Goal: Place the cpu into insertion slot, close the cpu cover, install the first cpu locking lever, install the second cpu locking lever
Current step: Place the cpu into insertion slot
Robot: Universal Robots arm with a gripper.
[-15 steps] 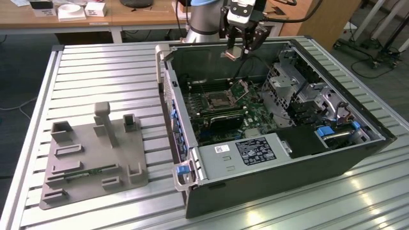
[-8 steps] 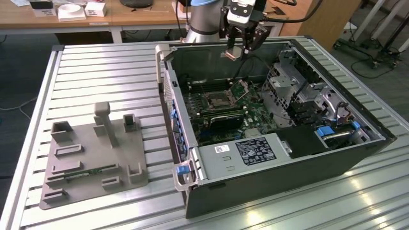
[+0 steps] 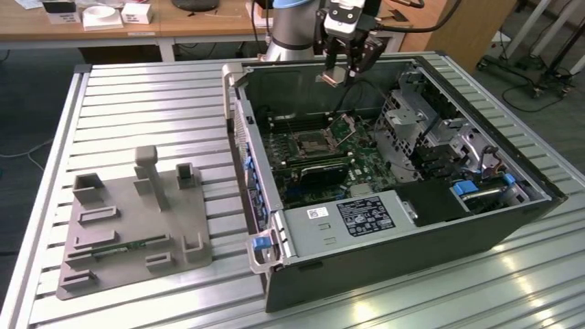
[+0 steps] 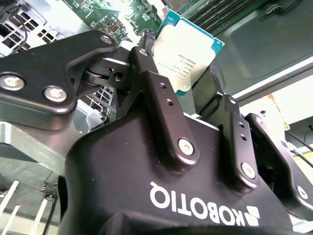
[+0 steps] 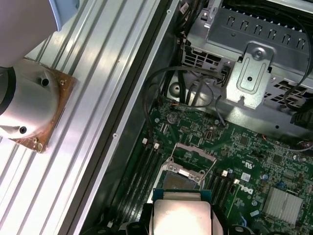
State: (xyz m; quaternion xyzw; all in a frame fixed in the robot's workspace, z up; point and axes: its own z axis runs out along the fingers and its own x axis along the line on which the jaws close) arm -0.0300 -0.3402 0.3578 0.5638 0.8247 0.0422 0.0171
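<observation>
My gripper (image 3: 343, 65) hangs above the back of the open computer case (image 3: 512, 226), shut on the cpu (image 3: 331, 75). In the second wrist view the cpu (image 4: 188, 51), a silver-topped square chip with a teal edge, sits clamped between the two black fingers (image 4: 156, 93) of the gripper (image 4: 180, 68). The first wrist view shows the cpu (image 5: 181, 215) held above the motherboard, just short of the insertion slot (image 5: 180, 182). The cpu cover (image 5: 193, 152) stands raised on its hinge, leaving the slot (image 3: 309, 145) uncovered. Beside the slot, the cover (image 3: 344, 127) tilts upward.
A metal drive cage (image 3: 416, 116) and loose black cables (image 5: 166, 83) fill the case beside the slot. A grey box with a white label (image 3: 361, 216) sits at the case front. A grey fixture block (image 3: 128, 226) lies on the slatted table at the exterior view's left. The arm's base (image 5: 29, 98) stands behind the case.
</observation>
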